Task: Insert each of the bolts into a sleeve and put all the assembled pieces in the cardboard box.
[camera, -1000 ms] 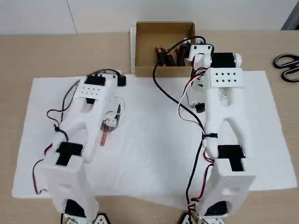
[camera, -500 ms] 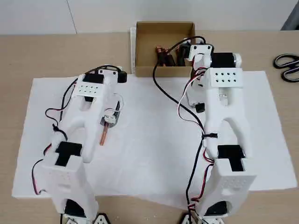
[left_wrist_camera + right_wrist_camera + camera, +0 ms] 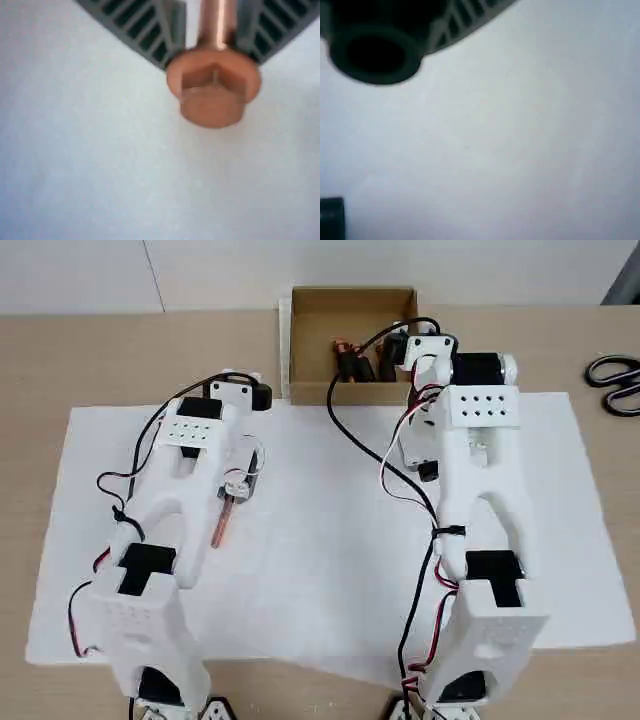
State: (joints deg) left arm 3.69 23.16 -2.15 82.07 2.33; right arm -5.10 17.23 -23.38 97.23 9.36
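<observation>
A copper bolt (image 3: 214, 92) with a hex head is held by its shank between the ribbed grey fingers of my left gripper (image 3: 212, 35), just above the white paper. From above, this bolt (image 3: 219, 525) points toward the table's front edge below the left gripper (image 3: 238, 486). My right gripper (image 3: 395, 25) is shut on a black sleeve (image 3: 374, 54) whose open bore faces the camera. The right gripper (image 3: 420, 455) sits over the paper, in front of the cardboard box (image 3: 310, 315). Dark assembled pieces (image 3: 355, 362) lie inside the box.
A white paper sheet (image 3: 320, 560) covers the middle of the wooden table. Scissors (image 3: 615, 373) lie at the far right. Black cables (image 3: 350, 430) run from the box area across the paper. A small dark object (image 3: 330, 217) lies on the paper near the right gripper.
My left gripper has moved a little away from the table's front, toward the box side, taking the copper bolt with it. The right arm has kept still.
</observation>
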